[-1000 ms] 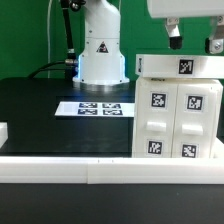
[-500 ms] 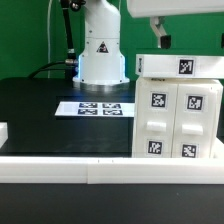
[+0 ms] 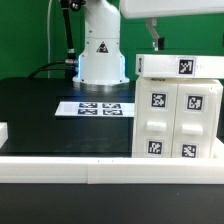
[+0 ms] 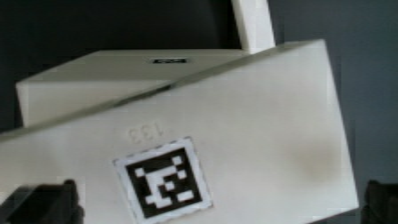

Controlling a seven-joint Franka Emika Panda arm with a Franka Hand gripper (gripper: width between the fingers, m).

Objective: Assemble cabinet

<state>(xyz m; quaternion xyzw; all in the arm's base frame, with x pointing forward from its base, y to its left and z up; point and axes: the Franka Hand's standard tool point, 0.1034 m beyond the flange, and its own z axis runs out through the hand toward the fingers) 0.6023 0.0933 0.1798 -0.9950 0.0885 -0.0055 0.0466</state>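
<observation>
On the table: the cabinet stands upright at the exterior view's right, on the black mat and near the white front rail.
Cabinet face: two small white panels with black-and-white tags sit side by side on the front, and a top piece with one tag lies across them.
Gripper: the gripper hangs just above the cabinet's top edge, toward the exterior view's right side of it.
Jaws: spread apart and holding nothing. In the wrist view one dark finger shows at one edge of the picture and the other at the far edge, with the tagged top between them.
Touching or not: I think it is not touching yet, but the gap is small and hard to read.
Marker board: the marker board lies flat on the mat, in front of the robot base, reaching up to the cabinet's left edge in the exterior view.
What could go wrong: a finger could land on the top instead of beside it, and that would push the cabinet or tip it.
Another slip: if the jaws close off-centre, near the corner, the top piece could twist or slide out.
Also: a sideways bump could knock the front panels loose.
</observation>
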